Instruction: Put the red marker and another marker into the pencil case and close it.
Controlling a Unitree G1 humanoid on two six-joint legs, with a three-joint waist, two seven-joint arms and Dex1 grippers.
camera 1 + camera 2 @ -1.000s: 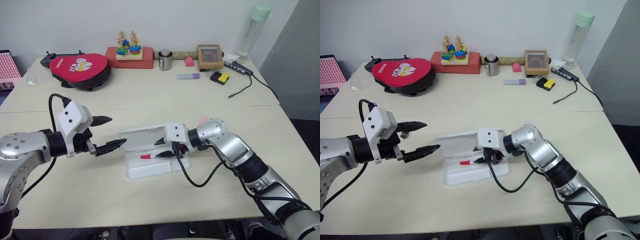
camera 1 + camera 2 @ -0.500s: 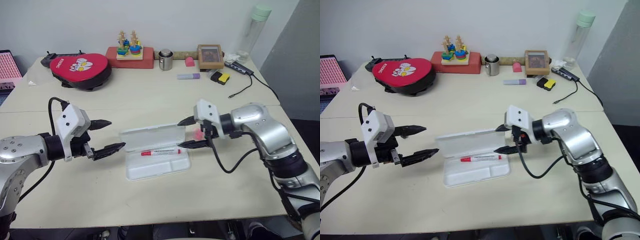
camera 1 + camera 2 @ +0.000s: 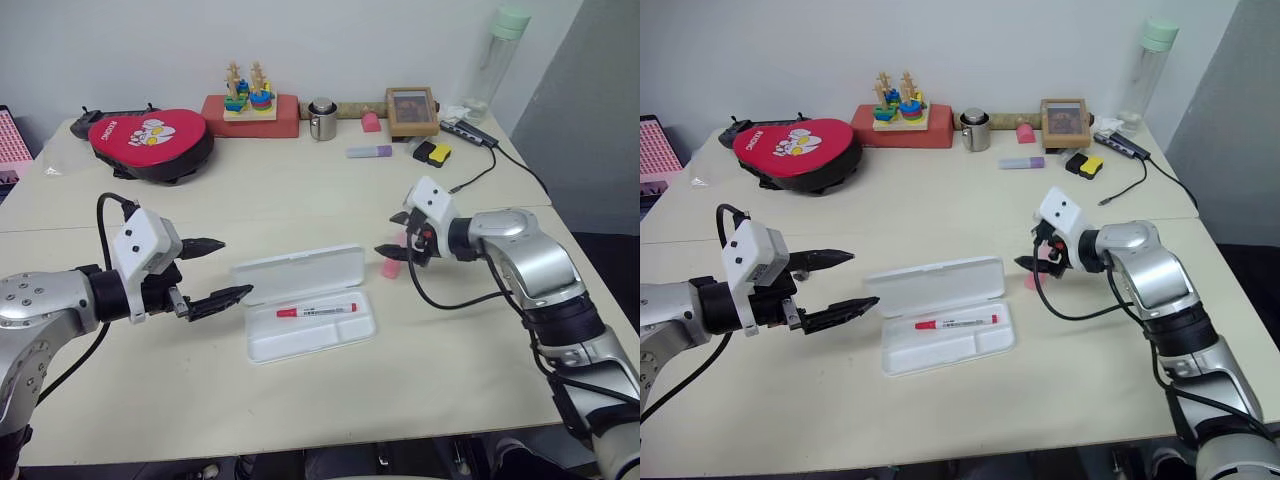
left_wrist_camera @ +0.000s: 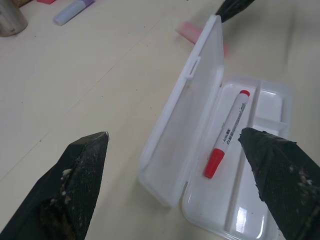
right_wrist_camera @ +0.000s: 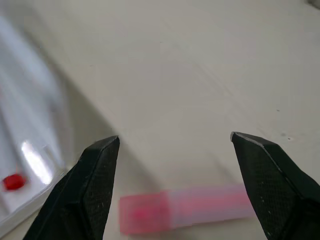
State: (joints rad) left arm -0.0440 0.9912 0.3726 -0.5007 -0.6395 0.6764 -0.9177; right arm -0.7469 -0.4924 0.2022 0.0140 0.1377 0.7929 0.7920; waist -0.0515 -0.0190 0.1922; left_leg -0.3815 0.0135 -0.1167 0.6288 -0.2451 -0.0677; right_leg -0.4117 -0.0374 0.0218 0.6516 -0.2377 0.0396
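The pencil case [image 3: 345, 332] lies open mid-table, its lid [image 3: 297, 272] folded back. The red marker [image 3: 318, 310] rests in the tray's long compartment, also seen from the left wrist as the red marker [image 4: 229, 135]. The pale pink marker [image 5: 185, 210] lies on the table just right of the case's lid [image 4: 190, 115]. My right gripper [image 3: 390, 234] hovers open just above that pink marker [image 3: 391, 268], not touching it. To the left of the case, my left gripper [image 3: 236, 266] stands open and empty, pointing at the lid.
Along the back edge stand a red pouch [image 3: 150, 135], a stacking toy on a red box [image 3: 250, 100], a metal cup [image 3: 321, 118], a purple marker [image 3: 368, 152], a picture frame [image 3: 412, 110] and a tall bottle [image 3: 495, 55]. A cable [image 3: 490, 165] trails at the back right.
My right gripper let go of the red marker in the tray, opened wider, and swung right to hover over the pink marker. The left gripper stayed where it was.
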